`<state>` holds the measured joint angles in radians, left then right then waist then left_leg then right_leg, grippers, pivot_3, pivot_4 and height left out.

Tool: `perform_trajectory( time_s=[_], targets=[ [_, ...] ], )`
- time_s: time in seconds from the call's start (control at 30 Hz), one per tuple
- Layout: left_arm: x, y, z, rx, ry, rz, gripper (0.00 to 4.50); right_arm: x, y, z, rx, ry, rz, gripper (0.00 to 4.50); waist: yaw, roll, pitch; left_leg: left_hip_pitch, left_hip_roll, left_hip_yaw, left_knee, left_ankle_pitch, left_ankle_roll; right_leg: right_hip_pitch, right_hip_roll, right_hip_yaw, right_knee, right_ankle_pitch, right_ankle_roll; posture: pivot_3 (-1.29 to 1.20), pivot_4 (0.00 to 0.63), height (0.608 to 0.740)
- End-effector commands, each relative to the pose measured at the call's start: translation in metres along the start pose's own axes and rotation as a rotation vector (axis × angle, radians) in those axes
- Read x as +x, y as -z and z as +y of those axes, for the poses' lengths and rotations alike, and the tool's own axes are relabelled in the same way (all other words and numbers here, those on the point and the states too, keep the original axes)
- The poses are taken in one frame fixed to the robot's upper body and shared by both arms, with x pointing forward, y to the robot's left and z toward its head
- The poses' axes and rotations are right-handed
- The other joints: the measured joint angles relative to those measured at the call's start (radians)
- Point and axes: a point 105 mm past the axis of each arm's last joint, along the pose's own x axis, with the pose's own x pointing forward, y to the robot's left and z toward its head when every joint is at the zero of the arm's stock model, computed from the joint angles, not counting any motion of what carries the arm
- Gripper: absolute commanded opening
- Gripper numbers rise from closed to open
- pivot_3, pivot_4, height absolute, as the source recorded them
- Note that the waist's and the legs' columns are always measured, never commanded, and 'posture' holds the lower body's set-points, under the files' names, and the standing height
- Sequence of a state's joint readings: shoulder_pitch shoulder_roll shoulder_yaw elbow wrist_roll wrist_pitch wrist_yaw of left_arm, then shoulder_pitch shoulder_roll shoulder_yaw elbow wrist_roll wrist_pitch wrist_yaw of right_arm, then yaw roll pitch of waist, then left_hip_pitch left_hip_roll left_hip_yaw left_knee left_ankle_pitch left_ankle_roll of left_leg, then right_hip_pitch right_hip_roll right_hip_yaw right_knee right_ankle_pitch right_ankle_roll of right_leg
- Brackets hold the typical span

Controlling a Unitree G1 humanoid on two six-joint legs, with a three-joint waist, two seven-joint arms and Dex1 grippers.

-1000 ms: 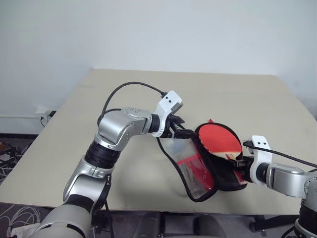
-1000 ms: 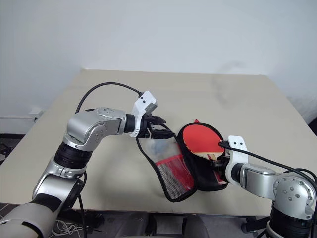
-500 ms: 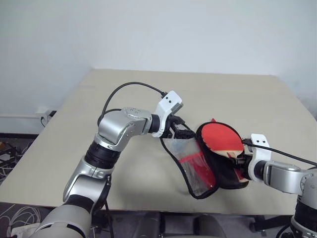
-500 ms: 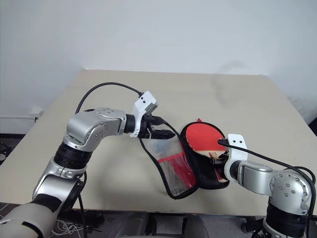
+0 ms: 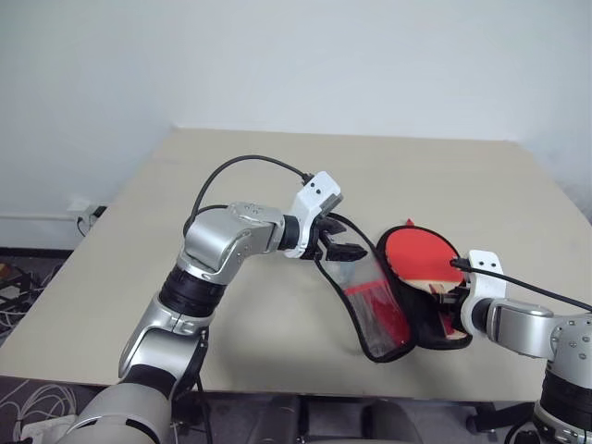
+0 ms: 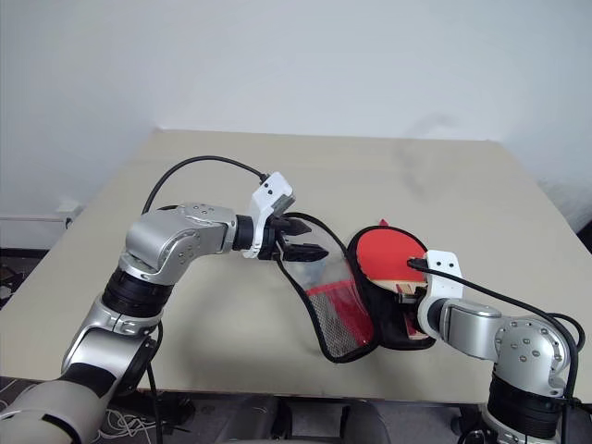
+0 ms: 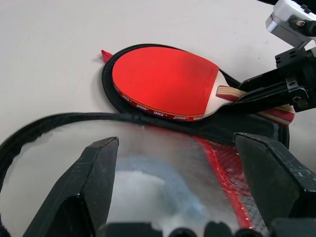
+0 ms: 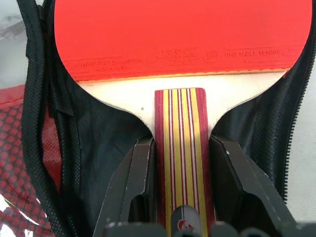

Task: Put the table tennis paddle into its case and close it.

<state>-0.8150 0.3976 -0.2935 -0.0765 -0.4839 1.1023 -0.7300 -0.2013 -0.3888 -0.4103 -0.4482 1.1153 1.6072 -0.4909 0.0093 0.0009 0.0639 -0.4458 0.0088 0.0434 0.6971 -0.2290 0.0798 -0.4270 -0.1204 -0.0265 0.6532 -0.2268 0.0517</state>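
The table tennis paddle (image 5: 418, 257) lies red face up in the open case (image 8: 103, 133), on its black lining. My right gripper (image 8: 180, 143) is shut on the striped wooden handle (image 8: 180, 123), at the case's near right end. The case's other half, a clear flap (image 5: 375, 310) with a red mesh pocket and black trim, stands raised on the paddle's left. My left gripper (image 6: 310, 239) is open at the flap's upper rim. Its two fingers (image 7: 94, 182) spread wide over the pocket, and the trim (image 7: 49, 121) curves past them.
The case sits near the front edge of the beige table (image 5: 240, 176), towards its right corner. The table's far and left parts are bare. A black cable (image 5: 245, 162) loops above my left forearm. A wall socket (image 5: 83, 213) shows beyond the table's left edge.
The paddle and case have slid a little to the right. The raised flap has swung closer to the paddle. My left gripper's fingers now show spread beside the flap's rim.
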Motion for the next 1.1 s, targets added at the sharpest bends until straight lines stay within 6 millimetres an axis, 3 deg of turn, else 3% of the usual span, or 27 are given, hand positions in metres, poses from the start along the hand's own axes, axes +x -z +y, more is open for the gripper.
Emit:
perform_trajectory(
  time_s=[0.03, 0.1, 0.33, 0.8, 0.97, 1.1],
  targets=[
    [-0.004, -0.013, -0.005, 0.046, 0.005, -0.042, 3.96, -0.005, -0.004, -0.023, 0.018, 0.120, -0.017, 1.20, 0.000, 0.000, 0.000, 0.000, 0.000, 0.000, 0.000, 0.000, 0.000, 0.000, 0.000, 0.000, 0.000, 0.000, 0.000, 0.00, 0.000, 0.688],
    [-0.004, -0.013, -0.005, 0.047, 0.007, -0.042, 3.96, -0.003, -0.005, -0.022, 0.019, 0.121, -0.017, 1.20, 0.000, 0.000, 0.000, 0.000, 0.000, 0.000, 0.000, 0.000, 0.000, 0.000, 0.000, 0.000, 0.000, 0.000, 0.000, 0.00, 0.000, 0.688],
    [-0.005, -0.016, -0.004, 0.054, 0.007, -0.044, 3.96, -0.005, -0.017, -0.007, -0.021, 0.051, -0.058, 3.57, -0.005, 0.000, 0.000, 0.000, 0.001, 0.001, 0.000, 0.000, 0.000, -0.001, 0.001, 0.001, 0.000, 0.000, 0.000, 0.00, 0.000, 0.688],
    [-0.016, -0.015, 0.006, 0.070, -0.016, -0.057, 3.96, -0.029, -0.088, 0.009, -0.054, -0.080, -0.348, 3.57, -0.007, 0.002, 0.000, 0.000, 0.001, 0.001, -0.001, 0.000, 0.000, -0.001, 0.001, 0.000, 0.000, 0.000, 0.000, 0.00, 0.000, 0.688],
    [-0.040, -0.019, 0.006, 0.121, 0.013, -0.145, 3.96, -0.025, -0.096, 0.003, -0.058, -0.043, -0.379, 3.57, -0.009, 0.002, 0.000, 0.000, 0.001, 0.001, -0.002, 0.000, 0.000, -0.002, 0.001, 0.001, 0.000, 0.001, 0.000, 0.00, 0.000, 0.688],
    [-0.053, -0.010, 0.017, 0.066, -0.032, -0.120, 4.48, -0.020, -0.096, 0.002, -0.056, -0.041, -0.377, 3.62, -0.010, 0.002, 0.000, 0.000, 0.001, 0.001, -0.003, 0.000, 0.000, -0.003, 0.001, 0.000, 0.000, 0.001, 0.000, 0.00, 0.000, 0.688]
  ],
)
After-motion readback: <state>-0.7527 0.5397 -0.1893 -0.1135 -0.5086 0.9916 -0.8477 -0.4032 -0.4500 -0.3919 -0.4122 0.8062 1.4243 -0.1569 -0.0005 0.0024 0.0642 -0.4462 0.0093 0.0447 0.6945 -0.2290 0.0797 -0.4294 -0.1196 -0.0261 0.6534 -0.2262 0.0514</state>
